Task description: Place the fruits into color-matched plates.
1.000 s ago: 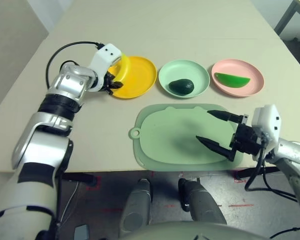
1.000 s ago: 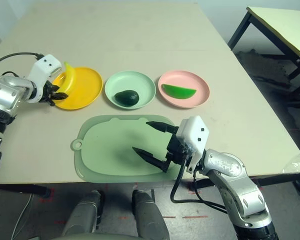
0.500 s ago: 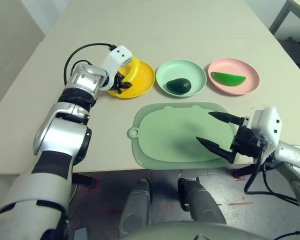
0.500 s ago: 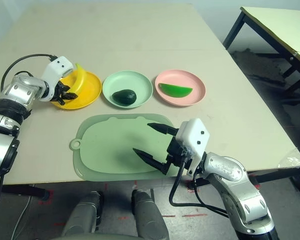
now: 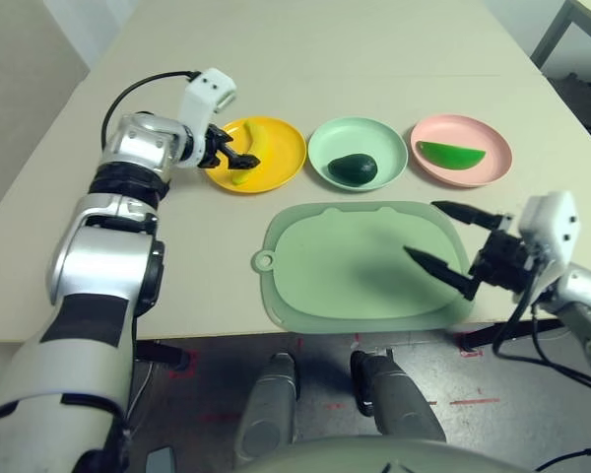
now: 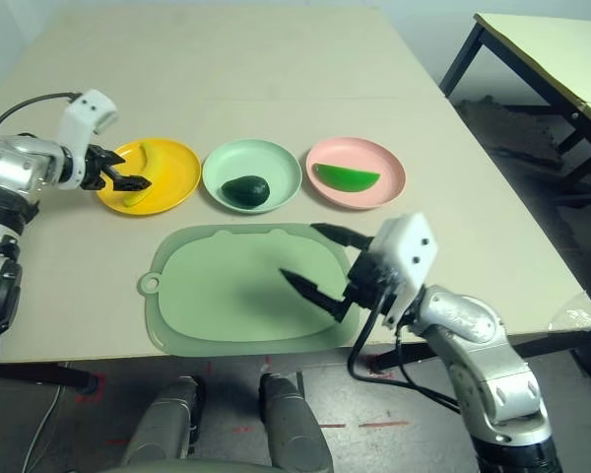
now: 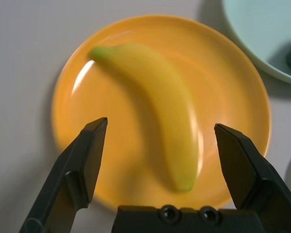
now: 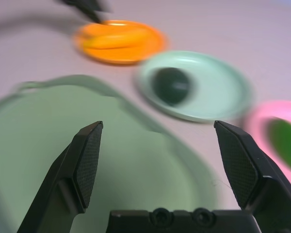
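Note:
The yellow banana lies loose in the yellow plate at the far left. My left gripper hovers open over that plate's left edge, fingers either side of the banana without touching it. The dark green avocado rests in the mint green plate. The watermelon wedge lies in the pink plate. My right gripper stands open over the right end of the cutting board, holding nothing.
A large mint green cutting board lies in front of the plates near the table's front edge. A black cable loops from my left wrist. Another table stands at the far right.
My left gripper has opened and let the banana drop flat into the yellow plate, then risen a little. My right gripper has shifted a little to the right.

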Robot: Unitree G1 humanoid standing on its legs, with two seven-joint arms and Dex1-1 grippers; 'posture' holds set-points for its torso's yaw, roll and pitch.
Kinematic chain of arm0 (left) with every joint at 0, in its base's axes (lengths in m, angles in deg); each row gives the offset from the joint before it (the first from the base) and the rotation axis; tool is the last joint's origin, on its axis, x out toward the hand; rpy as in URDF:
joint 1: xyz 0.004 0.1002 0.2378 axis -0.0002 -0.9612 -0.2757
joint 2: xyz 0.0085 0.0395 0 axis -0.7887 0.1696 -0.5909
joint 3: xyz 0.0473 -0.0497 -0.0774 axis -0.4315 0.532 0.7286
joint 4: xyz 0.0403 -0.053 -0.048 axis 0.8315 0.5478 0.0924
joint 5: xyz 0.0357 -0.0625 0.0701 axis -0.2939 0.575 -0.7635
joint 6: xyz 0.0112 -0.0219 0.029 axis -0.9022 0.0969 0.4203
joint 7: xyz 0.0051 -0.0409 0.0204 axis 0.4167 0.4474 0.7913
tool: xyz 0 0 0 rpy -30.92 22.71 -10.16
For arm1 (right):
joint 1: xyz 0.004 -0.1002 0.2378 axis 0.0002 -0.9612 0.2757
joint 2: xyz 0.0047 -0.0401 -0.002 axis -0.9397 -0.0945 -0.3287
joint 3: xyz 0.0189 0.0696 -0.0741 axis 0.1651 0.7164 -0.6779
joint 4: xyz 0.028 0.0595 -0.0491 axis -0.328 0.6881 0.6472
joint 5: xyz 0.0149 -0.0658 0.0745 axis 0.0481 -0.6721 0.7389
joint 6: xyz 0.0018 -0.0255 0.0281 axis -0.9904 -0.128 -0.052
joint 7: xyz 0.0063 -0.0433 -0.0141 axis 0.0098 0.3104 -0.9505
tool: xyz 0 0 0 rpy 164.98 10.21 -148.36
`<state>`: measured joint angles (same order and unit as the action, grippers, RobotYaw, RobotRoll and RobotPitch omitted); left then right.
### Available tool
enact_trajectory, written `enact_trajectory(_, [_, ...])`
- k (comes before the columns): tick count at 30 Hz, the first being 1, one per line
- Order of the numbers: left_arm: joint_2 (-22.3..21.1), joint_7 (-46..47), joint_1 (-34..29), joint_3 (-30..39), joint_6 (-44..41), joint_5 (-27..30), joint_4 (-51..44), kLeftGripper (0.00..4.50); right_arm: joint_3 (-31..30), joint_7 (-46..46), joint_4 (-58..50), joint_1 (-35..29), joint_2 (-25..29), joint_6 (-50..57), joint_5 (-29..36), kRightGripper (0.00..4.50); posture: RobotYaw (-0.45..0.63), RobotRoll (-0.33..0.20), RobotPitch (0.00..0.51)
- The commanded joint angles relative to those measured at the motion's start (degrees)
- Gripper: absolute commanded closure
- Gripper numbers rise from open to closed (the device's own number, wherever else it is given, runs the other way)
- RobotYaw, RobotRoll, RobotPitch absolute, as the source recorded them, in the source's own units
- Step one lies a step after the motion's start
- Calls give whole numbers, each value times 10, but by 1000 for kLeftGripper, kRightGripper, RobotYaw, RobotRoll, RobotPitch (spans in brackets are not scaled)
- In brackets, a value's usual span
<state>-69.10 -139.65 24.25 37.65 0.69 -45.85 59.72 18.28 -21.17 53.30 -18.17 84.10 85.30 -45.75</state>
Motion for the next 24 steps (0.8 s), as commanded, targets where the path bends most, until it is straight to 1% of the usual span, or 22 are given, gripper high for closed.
enact_trajectory(1, [-18, 48, -85, 91, -14, 57, -72, 6, 66, -9, 94, 12, -1, -25, 6, 0, -69, 0, 190])
enact_trajectory(3, [-10, 91, -134, 147, -19, 89, -121, 6, 81, 6, 148, 11, 3, -55, -10, 0, -69, 0, 190])
enact_trajectory(4, [0, 113, -169, 178, -7, 108, -155, 6, 89, 15, 186, 10, 9, -74, -21, 0, -37, 0, 194])
enact_trajectory(7, [30, 137, -255, 241, 23, 157, -243, 6, 110, 28, 301, 25, 26, -123, -43, 0, 1, 0, 198])
enact_trajectory(9, [50, 123, -301, 277, 17, 204, -277, 6, 114, 34, 407, 56, 44, -166, -65, 0, 19, 0, 199])
enact_trajectory(12, [69, 148, -344, 293, 55, 211, -297, 6, 106, 26, 568, 129, 67, -230, -97, 0, 45, 0, 197])
enact_trajectory(14, [75, 159, -362, 293, 92, 202, -295, 6, 103, 16, 665, 180, 78, -264, -114, 0, 60, 0, 196])
enact_trajectory(17, [70, 170, -387, 264, 172, 155, -277, 6, 103, -15, 789, 248, 91, -308, -134, 0, 71, 0, 199])
enact_trajectory(18, [69, 176, -391, 260, 190, 148, -270, 6, 102, -25, 817, 265, 94, -319, -139, 0, 72, 0, 199])
enact_trajectory(21, [67, 206, -381, 271, 218, 147, -235, 6, 97, -55, 877, 306, 93, -349, -154, 0, 78, 0, 201])
enact_trajectory(24, [61, 230, -359, 293, 228, 165, -188, 6, 96, -95, 903, 325, 83, -367, -162, 0, 95, 0, 201])
